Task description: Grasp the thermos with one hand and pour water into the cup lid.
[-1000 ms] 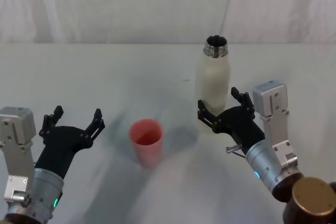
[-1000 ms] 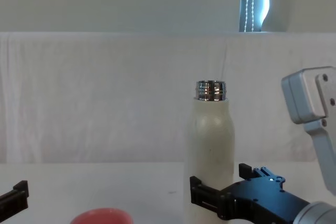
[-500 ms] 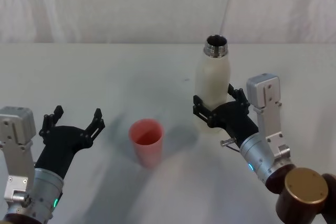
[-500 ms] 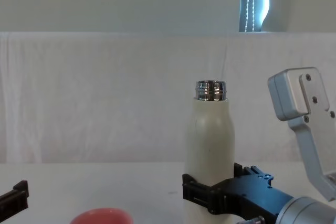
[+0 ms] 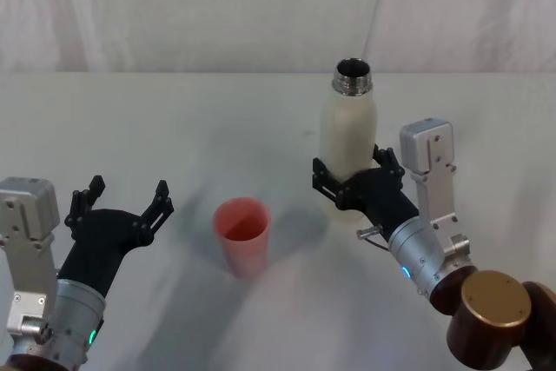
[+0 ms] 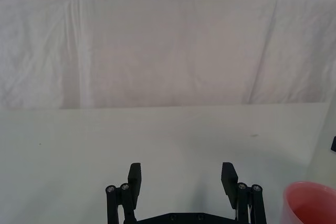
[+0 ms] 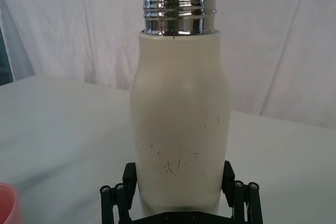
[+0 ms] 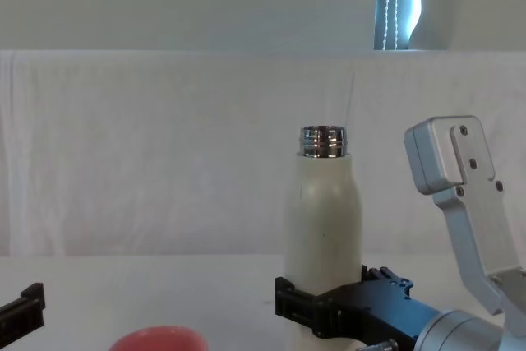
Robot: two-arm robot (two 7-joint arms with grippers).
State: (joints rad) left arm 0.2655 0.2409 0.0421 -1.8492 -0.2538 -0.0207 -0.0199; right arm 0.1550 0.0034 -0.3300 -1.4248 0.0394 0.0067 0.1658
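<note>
Right hand [image 5: 347, 182] of mine is round the lower body of the thermos [image 5: 346, 141], one finger on each side of the cream wall. From my right wrist view the fingers [image 7: 122, 187] sit flush against the bottle's flanks, though I cannot tell how hard they pinch it, if at all. The thermos stands upright on the bench [image 5: 174, 128], its steel neck open at the top, toward the right of the work area. From the chest view the hand stands round it low, near the base, with most of the bottle standing tall above the fingers.

The cup lid [image 5: 243, 234] stands on the bench to the left of the thermos and nearer to me, mouth up, apart from the bottle with bare bench between them. My left hand [image 5: 119, 201] hovers beside the cup lid on its far left, fingers spread wide, touching nothing.

By my reckoning the grasp is the step in hand; the bottle is not yet lifted for pouring. Next I need to make sure of the grip, raise the thermos, carry it leftward until the neck stands above the cup lid, then tip it slowly. With a hold so low, I should expect the tall bottle to want to swing, so the tilt calls for care.
</note>
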